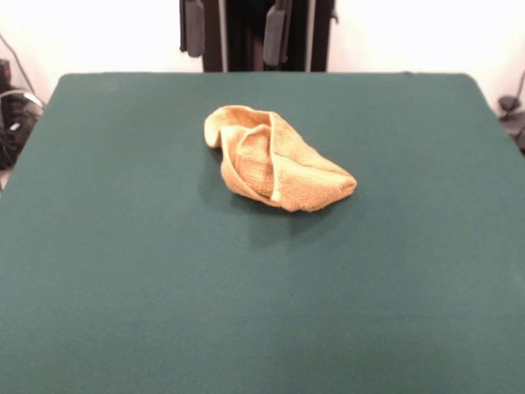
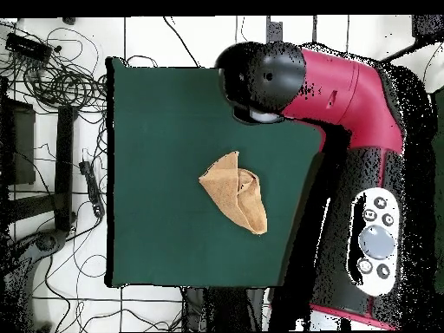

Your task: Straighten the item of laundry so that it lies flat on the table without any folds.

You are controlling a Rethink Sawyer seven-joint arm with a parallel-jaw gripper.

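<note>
The golden yellow-orange towel (image 1: 275, 160) lies crumpled in the middle of the dark green table (image 1: 123, 271), folded over itself into a rough cone with a paler hem curling round the open end. From above the towel (image 2: 234, 191) shows as a folded wedge on the table (image 2: 156, 130). The red and black arm (image 2: 347, 95) reaches over the table's right side in the overhead view. Its black end (image 2: 260, 78) is high over the edge far from the robot's base, apart from the towel. The gripper is hidden under it, but its fingers show at the top of the front view.
The pedestal's black uprights (image 1: 254, 33) stand behind the table's far edge. Cables and dark gear (image 2: 52, 104) lie on the floor beside the table. The arm's lower body with its button panel (image 2: 377, 234) covers the table's right edge.
</note>
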